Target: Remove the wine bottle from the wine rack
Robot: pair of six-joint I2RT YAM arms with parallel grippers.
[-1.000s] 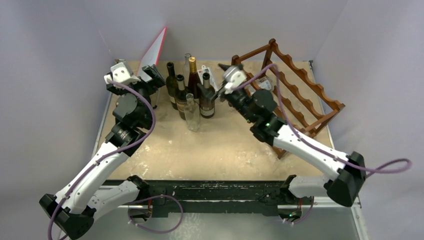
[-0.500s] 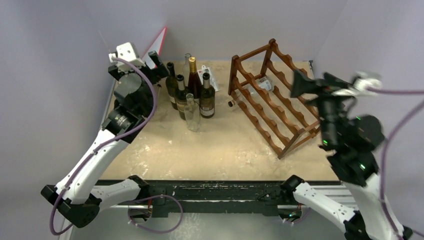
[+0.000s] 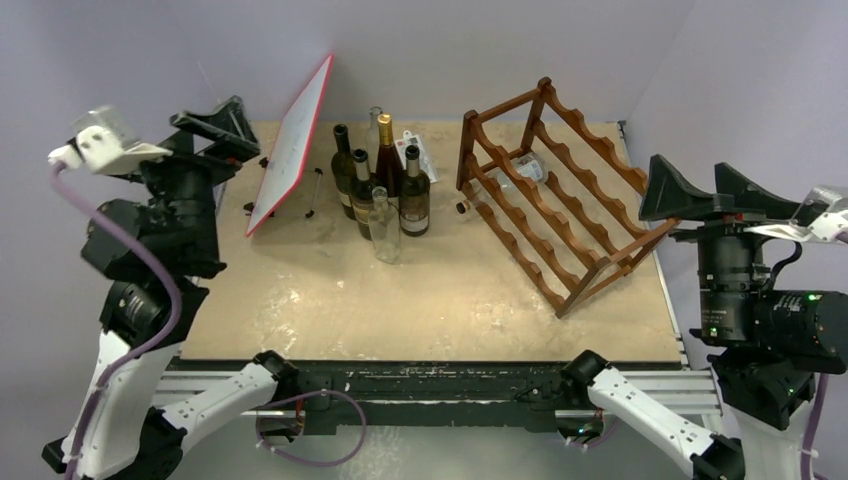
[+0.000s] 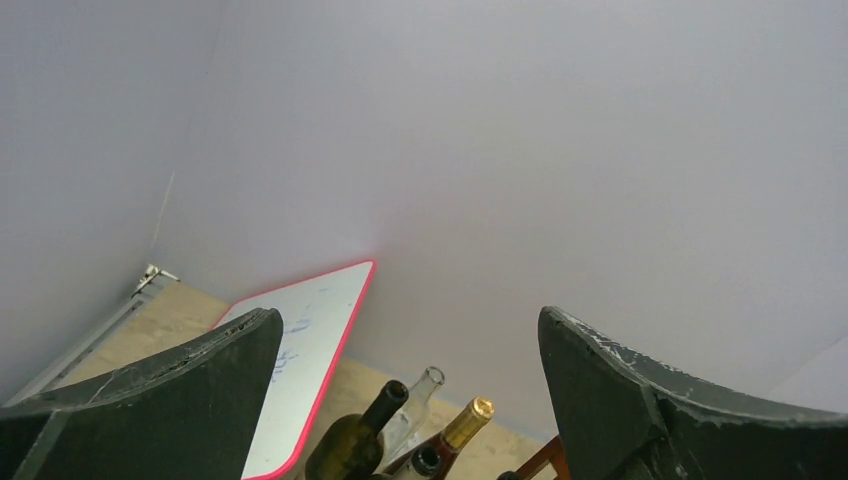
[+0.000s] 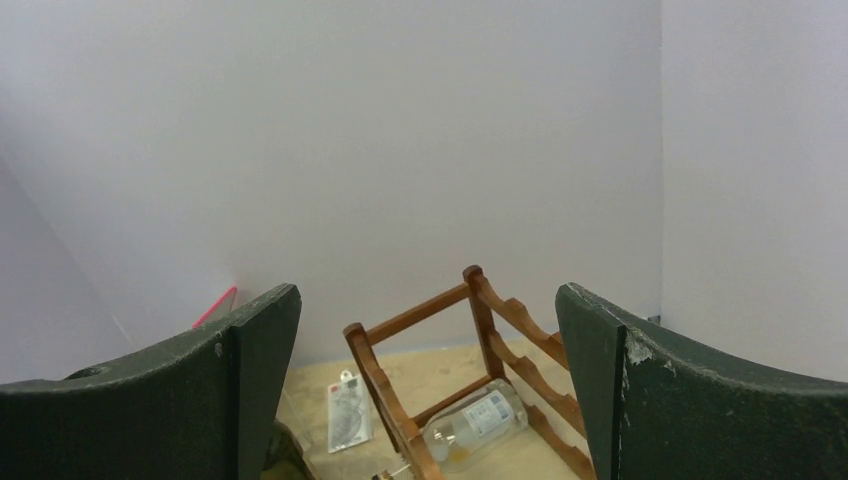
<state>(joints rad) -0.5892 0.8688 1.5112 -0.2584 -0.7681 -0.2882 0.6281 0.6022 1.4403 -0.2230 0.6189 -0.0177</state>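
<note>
The clear bottle [image 3: 522, 167] lies on its side inside the rack [image 3: 610, 262], near its far end, on the right half of the table [image 3: 400, 300]. The right gripper [image 5: 430, 300], raised off the table's right edge, and the left gripper [image 4: 410, 330], raised off the left edge, both gape wide and hold nothing. Upright bottles [image 3: 385, 185] and a leaning whiteboard [image 3: 290, 145] stand left of the rack.

No word, brand or number is legible anywhere. The clear bottle [image 5: 470, 425] lying in the wine rack [image 5: 375, 380] has a white label with blue print, too small to read. The whiteboard [image 4: 300, 360] shows only faint blue scribbles. A card [image 5: 347, 418] flat on the counter [image 5: 320, 375] has unreadable red and dark print. The dark bottle [image 3: 414, 205] has a pale label, also illegible.
</note>
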